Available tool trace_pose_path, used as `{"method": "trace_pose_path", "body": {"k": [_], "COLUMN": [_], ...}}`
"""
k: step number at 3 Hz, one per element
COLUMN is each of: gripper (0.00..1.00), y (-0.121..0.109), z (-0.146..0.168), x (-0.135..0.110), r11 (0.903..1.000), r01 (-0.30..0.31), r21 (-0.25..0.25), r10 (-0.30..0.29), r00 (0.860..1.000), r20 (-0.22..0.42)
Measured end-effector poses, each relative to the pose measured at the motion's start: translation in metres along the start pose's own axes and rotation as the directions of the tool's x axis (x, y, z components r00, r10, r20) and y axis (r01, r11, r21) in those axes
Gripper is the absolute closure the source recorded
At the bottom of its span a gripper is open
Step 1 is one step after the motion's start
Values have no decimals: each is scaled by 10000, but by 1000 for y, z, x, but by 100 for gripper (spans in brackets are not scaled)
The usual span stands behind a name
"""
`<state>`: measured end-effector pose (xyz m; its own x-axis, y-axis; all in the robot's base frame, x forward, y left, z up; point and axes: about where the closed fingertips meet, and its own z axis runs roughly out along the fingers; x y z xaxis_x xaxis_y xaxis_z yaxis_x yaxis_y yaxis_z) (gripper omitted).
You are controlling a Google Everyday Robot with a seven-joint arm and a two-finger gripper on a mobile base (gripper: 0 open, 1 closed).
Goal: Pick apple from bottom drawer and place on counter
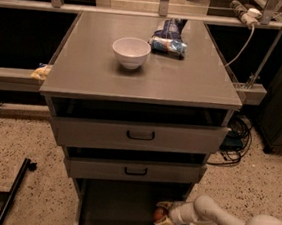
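Where the cabinet stands with its drawers ajar, the items read as follows from where I watch.

Counter [194, 85]: grey top, carrying a white bowl [130, 52] toward the back left and a blue snack bag [168, 43] just behind and to the right of it, the two close but apart.

Upper drawer [178, 137] and middle drawer [174, 174]: grey fronts, black handles, each pulled out a little.

Bottom drawer [111, 207]: open, grey floor showing.

Apple [159, 215]: red-orange, low in the bottom drawer at its right side, near the front.

Gripper [163, 215]: reaching into the bottom drawer from the right on a pale arm [210, 217], fingers [165, 205] closed one above and one below the apple (contact looks firm on both sides).

Floor: speckled, with a black bar [12, 191] lying at left and cables [236, 142] right of the cabinet.
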<state>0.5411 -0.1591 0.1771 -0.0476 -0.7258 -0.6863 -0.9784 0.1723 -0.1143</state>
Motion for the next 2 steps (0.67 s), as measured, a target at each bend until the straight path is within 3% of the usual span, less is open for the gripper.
{"method": "trace_pose_path", "body": {"k": [1,2], "gripper": [100,100], "y": [8,5], "z": [-48,-119], "x": [-19,-64], "r11": [9999,9999], "r01": [-55,93], "r21": [-155,-41], "r10": [55,-91], "r00": [10000,9994], "r20": [47,333]}}
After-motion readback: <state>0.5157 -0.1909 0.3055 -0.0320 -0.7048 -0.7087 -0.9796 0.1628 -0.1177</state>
